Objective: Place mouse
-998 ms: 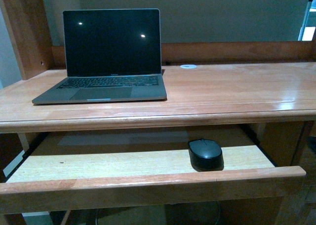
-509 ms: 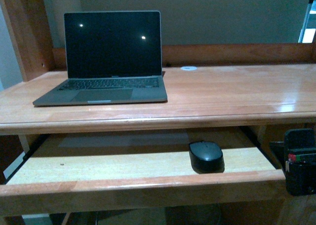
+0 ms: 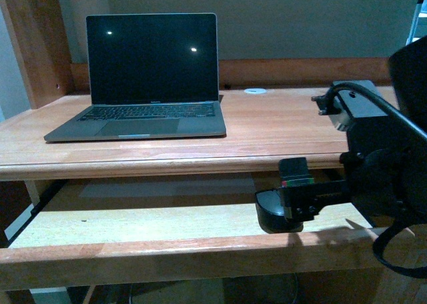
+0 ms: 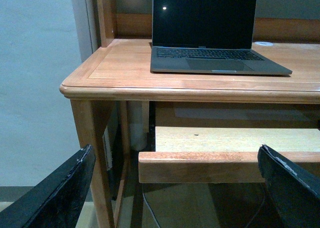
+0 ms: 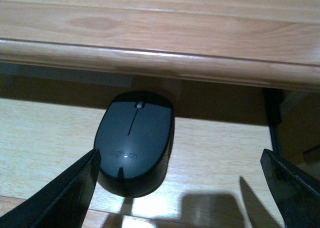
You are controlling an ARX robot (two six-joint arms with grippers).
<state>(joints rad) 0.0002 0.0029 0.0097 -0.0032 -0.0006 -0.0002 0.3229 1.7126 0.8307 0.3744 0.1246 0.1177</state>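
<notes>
Mouse (image 5: 134,140) on pull-out shelf (image 3: 133,224), between spread fingers of right gripper (image 5: 180,158).
Lies nearer one finger, not gripped; long axis runs front-to-back, scroll-wheel end toward rear of desk (image 3: 280,127).

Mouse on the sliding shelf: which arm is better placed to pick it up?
Right. The right pincer, open, is at the mouse, which shows between its fingers. The left pincer faces the shelf's left end, mouse out of its view.
</notes>
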